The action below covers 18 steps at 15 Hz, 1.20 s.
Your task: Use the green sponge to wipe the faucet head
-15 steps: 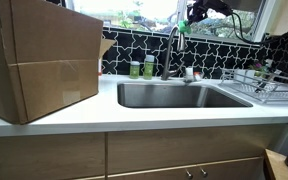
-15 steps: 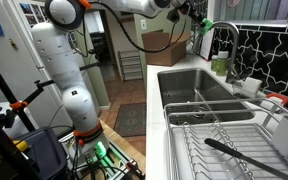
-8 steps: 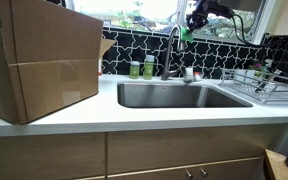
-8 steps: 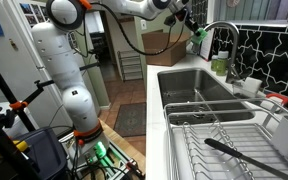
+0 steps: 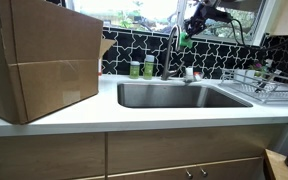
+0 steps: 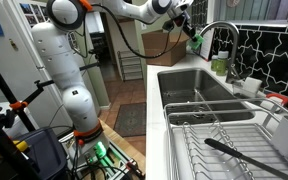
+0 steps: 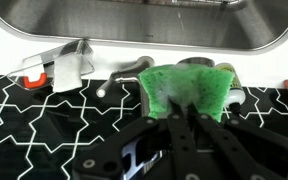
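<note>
My gripper is shut on the green sponge, which hangs from the fingertips and fills the middle of the wrist view. In both exterior views the sponge is high above the sink, right beside the downward-curving faucet head of the tall silver gooseneck faucet. In the wrist view the sponge covers the faucet tip; only part of the silver arch shows above it. I cannot tell whether sponge and faucet head touch.
A steel sink lies below. Two small green bottles and a short side fixture with a red mark stand behind it. A big cardboard box sits on the counter, and a dish rack beside the sink.
The gripper with the sponge has shifted slightly along the faucet head, dropping a little and moving closer to the tip. The sponge stays held.
</note>
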Available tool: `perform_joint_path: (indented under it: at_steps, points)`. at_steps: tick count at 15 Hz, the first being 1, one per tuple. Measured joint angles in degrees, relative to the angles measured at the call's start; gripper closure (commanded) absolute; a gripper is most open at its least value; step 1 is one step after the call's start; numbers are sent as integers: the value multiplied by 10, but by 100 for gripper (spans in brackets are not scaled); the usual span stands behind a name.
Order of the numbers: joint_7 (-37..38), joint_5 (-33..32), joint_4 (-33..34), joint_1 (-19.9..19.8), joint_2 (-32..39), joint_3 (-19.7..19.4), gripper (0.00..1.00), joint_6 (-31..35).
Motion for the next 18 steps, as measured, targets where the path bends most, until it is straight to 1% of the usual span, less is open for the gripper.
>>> perform_joint_path:
  at_steps: [7, 14, 18]
  points:
    - [0, -3, -16, -5, -1, -7, 94, -1]
    - [0, -3, -28, 1, -1, -1, 94, -2]
    - [0, -3, -29, -6, -7, -9, 94, -2]
